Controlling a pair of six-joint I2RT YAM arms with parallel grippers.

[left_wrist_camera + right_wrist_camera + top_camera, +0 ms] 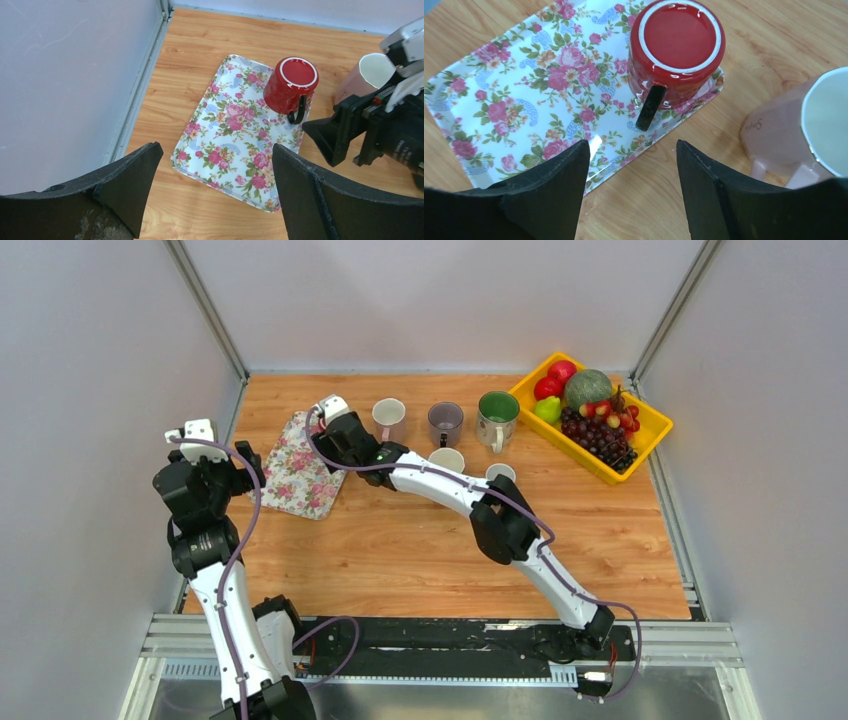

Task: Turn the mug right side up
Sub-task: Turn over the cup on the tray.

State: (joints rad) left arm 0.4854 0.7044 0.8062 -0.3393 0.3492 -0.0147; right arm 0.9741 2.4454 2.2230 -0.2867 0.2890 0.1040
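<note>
A red mug (676,47) sits upside down on a floral tray (514,100), black handle at 6 o'clock. The right tool (631,145) and left tool (216,147) stand spread.

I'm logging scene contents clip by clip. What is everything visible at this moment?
red mug: 1, red with a black handle, upside down on a corner of the tray
tray: 1, floral, rear left of the table
pink mug: 1, pink, upright beside the tray
grey mug: 1, grey, upright, rear centre
green-lined mug: 1, pale outside and green inside, next to the bin
white cups: 2, white, partly behind the right arm
bin: 1, yellow, rear right
fruit: several, red, green and dark purple, in the bin
table: 1, light wood
left gripper: 1, black, open, left of the tray
right gripper: 1, black, open, near the red mug
</note>
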